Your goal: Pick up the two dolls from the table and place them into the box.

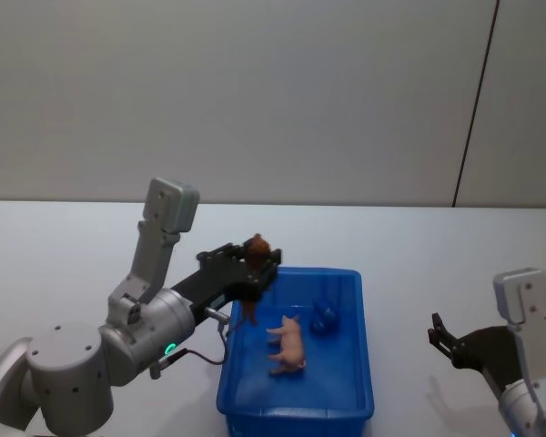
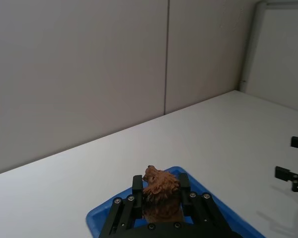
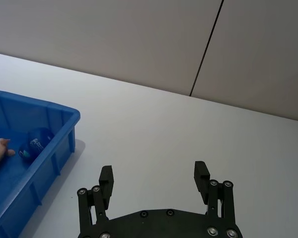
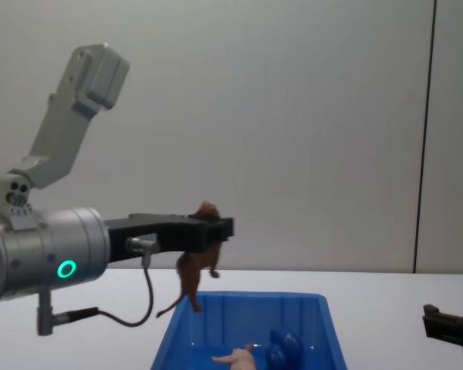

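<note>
The left hand (image 1: pixel 255 264) was clamped on a brown furry doll (image 1: pixel 256 248), its fingers (image 2: pixel 137 184) pressed against the figure's sides, the head poking up above them and the legs dangling below; in the chest view the brown doll (image 4: pixel 198 262) hung above the box's (image 4: pixel 187 324) rim at the 9 o'clock side, clear of the floor inside. The left arm reached forward roughly level from the lower left of the head view, its forearm horizontal and a grey link rising upright behind the elbow. The right hand (image 1: pixel 444 338) stood with its fingers (image 3: pixel 106 174) well apart and nothing between them; it rested low over the white bench (image 1: pixel 73 246), at 3 o'clock from the box (image 1: pixel 355 401) and well apart from it, pointing toward the box. Three dolls could be counted: the brown one in the left hand, and two already lying in the box; the pale pink doll (image 1: pixel 288 344) lay near the middle of the box floor; the rounded blue doll (image 1: pixel 324 315) sat at about 1 o'clock from the pink one, near the box's 3 o'clock wall. There was one box, bright blue, standing on the bench between the two arms.
</note>
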You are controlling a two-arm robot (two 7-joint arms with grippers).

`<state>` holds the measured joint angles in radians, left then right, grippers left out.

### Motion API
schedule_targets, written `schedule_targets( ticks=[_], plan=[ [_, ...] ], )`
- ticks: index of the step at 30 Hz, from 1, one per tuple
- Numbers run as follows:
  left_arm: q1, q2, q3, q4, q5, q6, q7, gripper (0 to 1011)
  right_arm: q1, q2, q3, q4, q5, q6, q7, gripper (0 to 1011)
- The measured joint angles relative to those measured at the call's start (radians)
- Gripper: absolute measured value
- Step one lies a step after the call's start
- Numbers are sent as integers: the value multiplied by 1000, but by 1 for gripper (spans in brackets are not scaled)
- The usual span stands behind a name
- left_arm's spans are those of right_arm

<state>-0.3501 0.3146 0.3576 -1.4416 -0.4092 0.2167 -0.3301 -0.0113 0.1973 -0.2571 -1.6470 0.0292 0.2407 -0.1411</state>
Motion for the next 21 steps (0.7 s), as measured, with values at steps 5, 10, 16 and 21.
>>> schedule_targets(
  ticks=[5,10,16,21],
  plan=[
    [-23,-12,6,29,-9,-13,-88,504,0,0,0,0,0,0,0,1000],
    [-47,-29,15,68,-20,-27,-171,664,0,0,0,0,0,0,0,1001],
    [-68,-44,24,105,-29,-40,-233,835,0,0,0,0,0,0,0,1001],
    [-81,-53,30,127,-35,-49,-272,981,0,0,0,0,0,0,0,1001]
  ],
)
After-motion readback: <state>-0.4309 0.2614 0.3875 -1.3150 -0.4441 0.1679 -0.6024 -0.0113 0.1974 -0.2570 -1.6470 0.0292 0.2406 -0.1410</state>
